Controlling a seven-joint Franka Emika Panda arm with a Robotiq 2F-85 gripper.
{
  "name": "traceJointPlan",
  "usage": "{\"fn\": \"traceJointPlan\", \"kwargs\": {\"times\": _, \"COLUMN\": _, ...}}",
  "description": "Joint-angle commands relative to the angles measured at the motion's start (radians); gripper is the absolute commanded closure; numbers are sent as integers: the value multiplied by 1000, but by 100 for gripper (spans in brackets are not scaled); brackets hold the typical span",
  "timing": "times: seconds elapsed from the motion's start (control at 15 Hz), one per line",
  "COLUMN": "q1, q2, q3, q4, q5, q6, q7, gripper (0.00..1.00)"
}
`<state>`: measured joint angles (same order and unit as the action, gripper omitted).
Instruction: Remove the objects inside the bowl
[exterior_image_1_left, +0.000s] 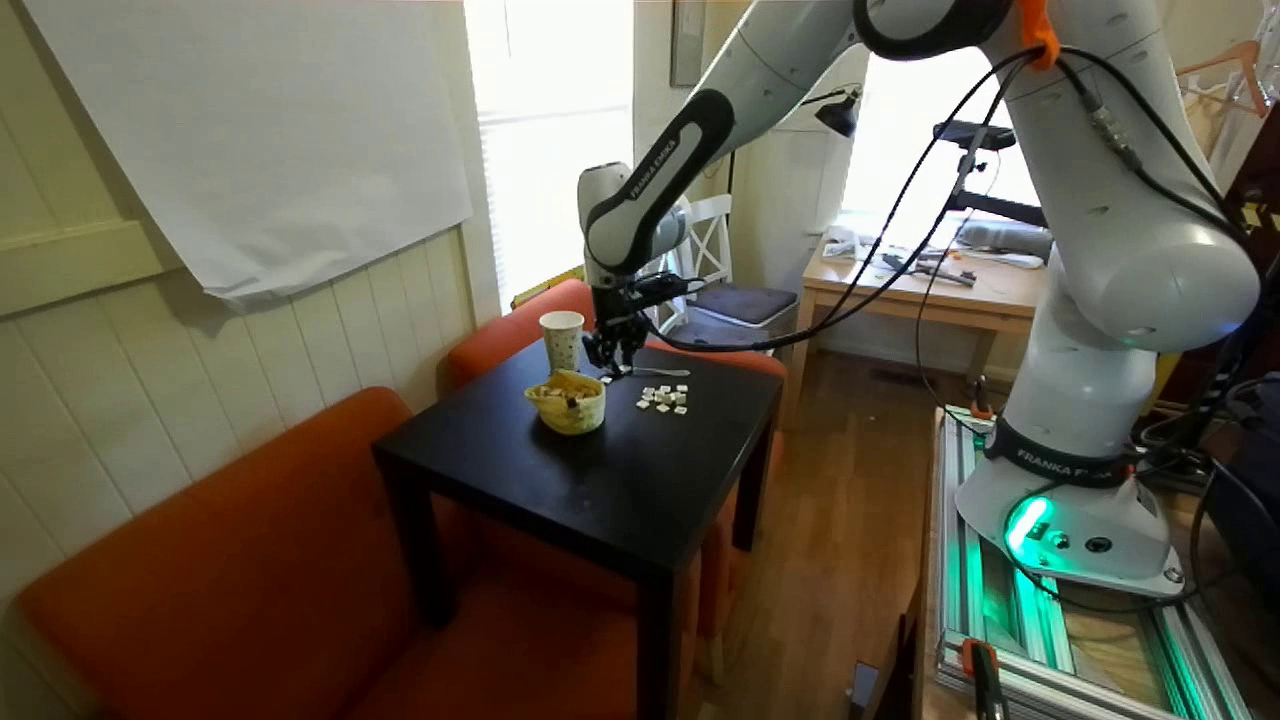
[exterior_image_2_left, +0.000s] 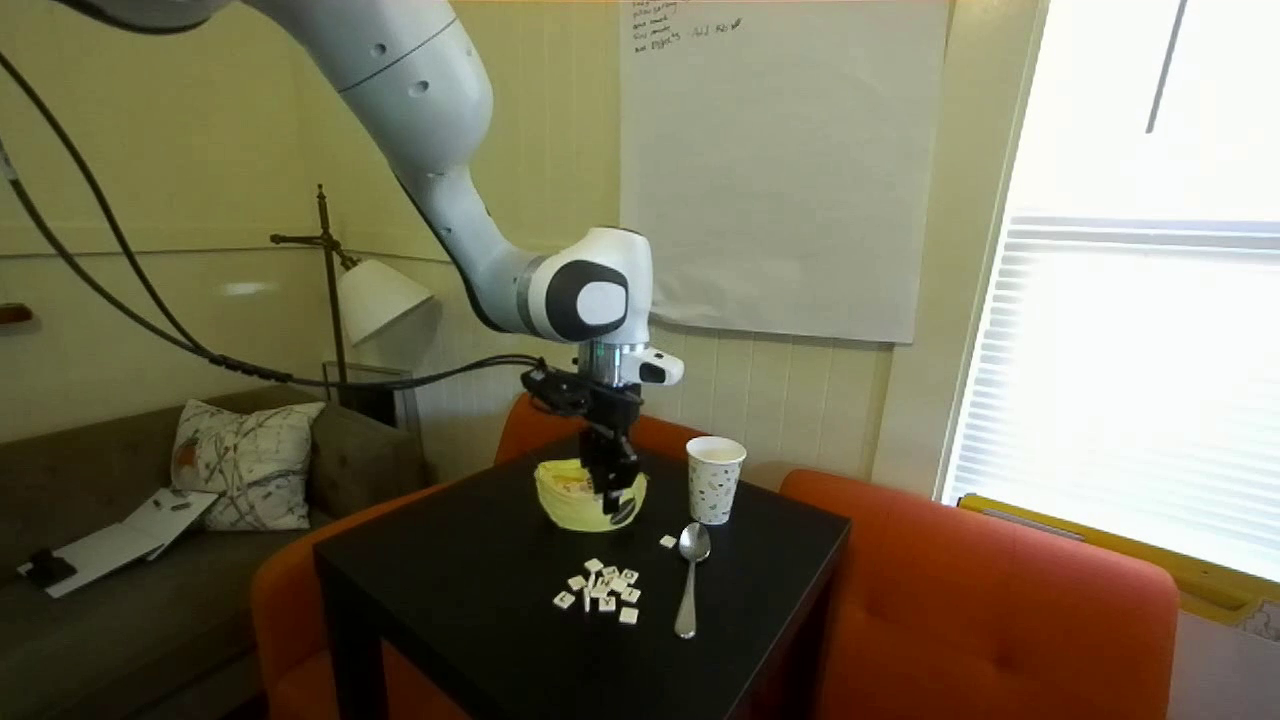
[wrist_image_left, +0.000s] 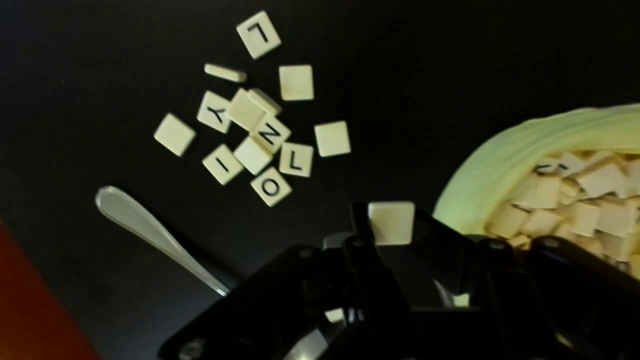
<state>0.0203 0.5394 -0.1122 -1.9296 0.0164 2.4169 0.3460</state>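
Observation:
The yellow bowl stands on the black table in both exterior views (exterior_image_1_left: 567, 418) (exterior_image_2_left: 572, 515) and at the right of the wrist view (wrist_image_left: 465, 185). Many pale letter tiles (wrist_image_left: 540, 222) lie inside it. My gripper (exterior_image_1_left: 614, 362) (exterior_image_2_left: 610, 500) is low over the table, beside the bowl and outside its rim. In the wrist view the gripper (wrist_image_left: 390, 225) is shut on one blank-faced tile (wrist_image_left: 395, 230), held between the fingertips. This tile looks larger than the others, so it seems raised. Several loose tiles (exterior_image_1_left: 663, 399) (exterior_image_2_left: 606, 590) (wrist_image_left: 296, 82) lie scattered on the table, some overlapping.
A metal spoon (exterior_image_1_left: 662, 372) (exterior_image_2_left: 690, 580) (wrist_image_left: 150, 227) lies near the loose tiles. A patterned paper cup (exterior_image_1_left: 562, 340) (exterior_image_2_left: 713, 480) stands near the bowl. A single tile (exterior_image_2_left: 668, 541) lies by the spoon's head. Orange seats (exterior_image_1_left: 250, 560) (exterior_image_2_left: 960, 590) surround the black table (exterior_image_1_left: 570, 490).

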Motion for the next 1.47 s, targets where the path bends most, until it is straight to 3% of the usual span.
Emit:
{"fn": "traceJointPlan", "kwargs": {"times": 0.0, "q1": 24, "q2": -2, "q3": -58, "q4": -91, "q5": -4, "q6": 79, "q7": 143, "gripper": 94}}
{"fn": "traceJointPlan", "kwargs": {"times": 0.13, "q1": 29, "q2": 14, "q3": -78, "q4": -108, "q5": -5, "q6": 100, "q7": 187, "gripper": 94}}
{"fn": "traceJointPlan", "kwargs": {"times": 0.2, "q1": 38, "q2": 17, "q3": -89, "q4": -112, "q5": -12, "q6": 100, "q7": 207, "gripper": 66}}
{"fn": "traceJointPlan", "kwargs": {"times": 0.27, "q1": 42, "q2": 19, "q3": -95, "q4": -115, "q5": -13, "q6": 98, "q7": 216, "gripper": 51}}
{"fn": "traceJointPlan", "kwargs": {"times": 0.53, "q1": 53, "q2": -9, "q3": -87, "q4": -124, "q5": -8, "q6": 117, "q7": 211, "gripper": 24}}
{"fn": "traceJointPlan", "kwargs": {"times": 0.73, "q1": 39, "q2": -44, "q3": -33, "q4": -125, "q5": 18, "q6": 195, "q7": 129, "gripper": 2}}
{"fn": "traceJointPlan", "kwargs": {"times": 0.93, "q1": 37, "q2": -56, "q3": 6, "q4": -104, "q5": 21, "q6": 256, "q7": 65, "gripper": 0}}
{"fn": "traceJointPlan", "kwargs": {"times": 1.4, "q1": -78, "q2": 7, "q3": 185, "q4": -13, "q5": 79, "q6": 293, "q7": -343, "gripper": 0}}
